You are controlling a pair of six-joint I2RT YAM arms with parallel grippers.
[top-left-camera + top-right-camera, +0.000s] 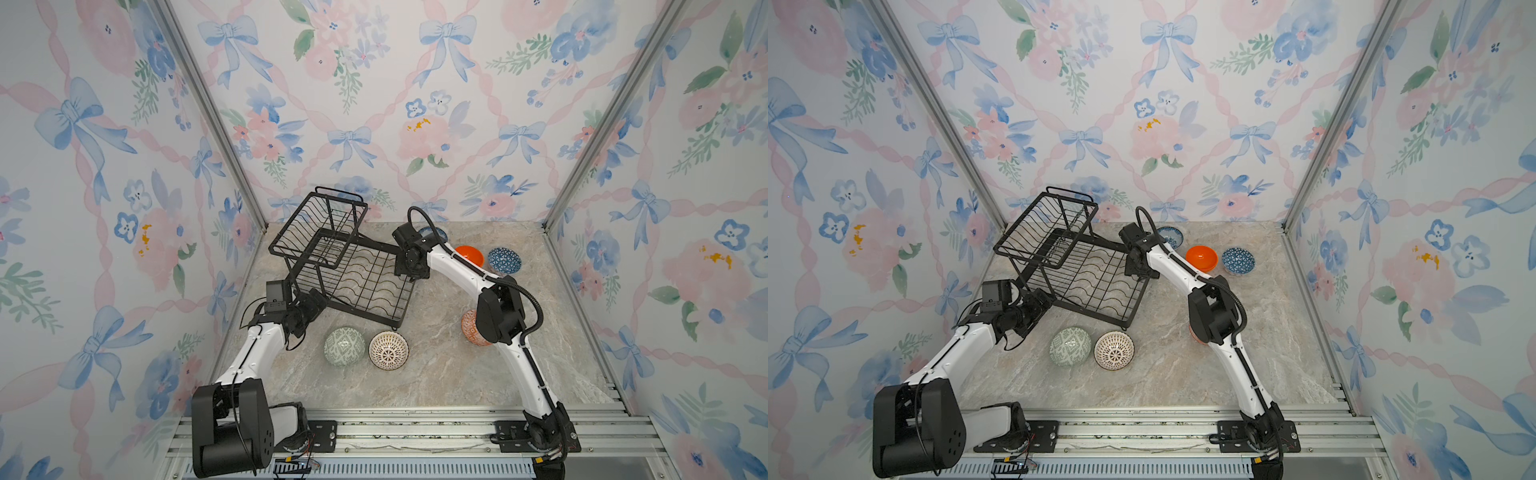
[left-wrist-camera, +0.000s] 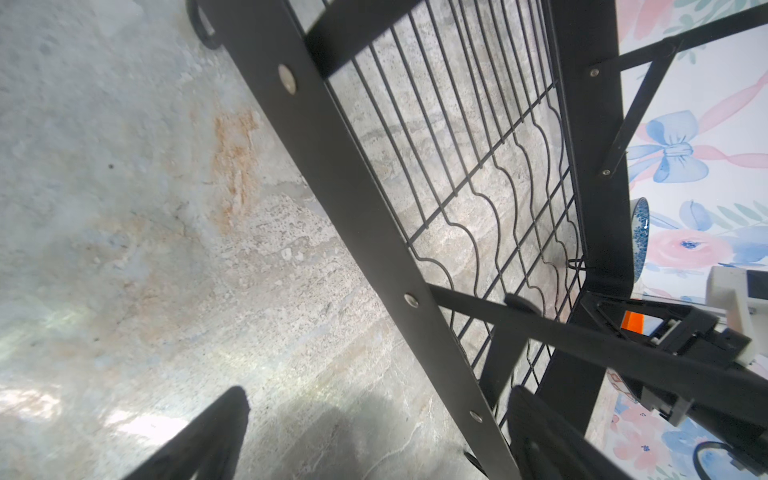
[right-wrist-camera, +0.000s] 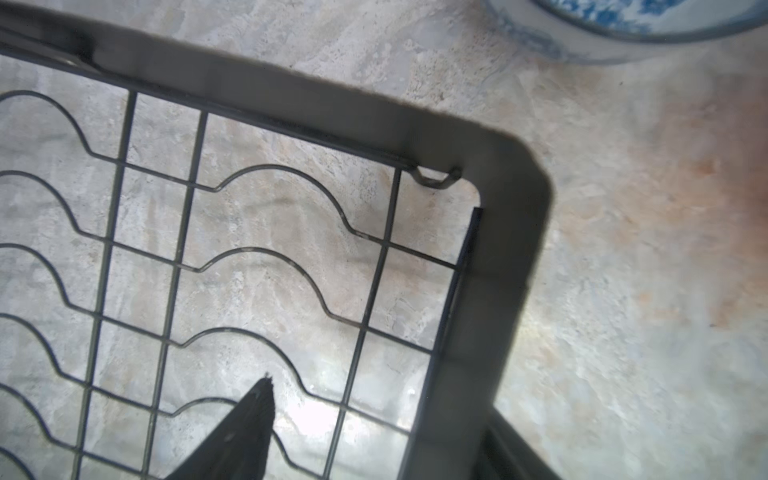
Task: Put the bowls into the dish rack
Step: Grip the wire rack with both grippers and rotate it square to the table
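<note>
The right pincer [image 3: 378, 415] is seen with its jaws parted astride a corner of the dish rack [image 1: 357, 274]. One finger [image 3: 245, 428] hangs over the wavy lower tray, the other lies just outside the rim, and nothing is gripped. The left pincer [image 2: 378, 390] is spread wide across the opposite frame rail and likewise holds nothing. The rack is thus bracketed by both pincers, and no bowl has been loaded.

Just beyond the right pincer, close to the rack's corner, the blue-and-white floral bowl [image 3: 623, 25] stands on the worktop [image 1: 436, 374]. It would probably be struck if the rack were shoved that way.

Farther out from that pincer, away from the rack, the orange bowl [image 1: 469, 254] and the blue geometric bowl [image 1: 504, 260] are found. Back along the same arm, the orange-and-white bowl [image 1: 469, 328] is half hidden under the elbow and could be clipped if the arm were lowered.

Near the left pincer, towards the robot's base, the grey-green bowl [image 1: 344, 346] and the white lattice bowl [image 1: 388, 350] sit side by side.

A finger could be snagged in the wire grid if a pincer were withdrawn sideways, and the rack would be pulled askew.
</note>
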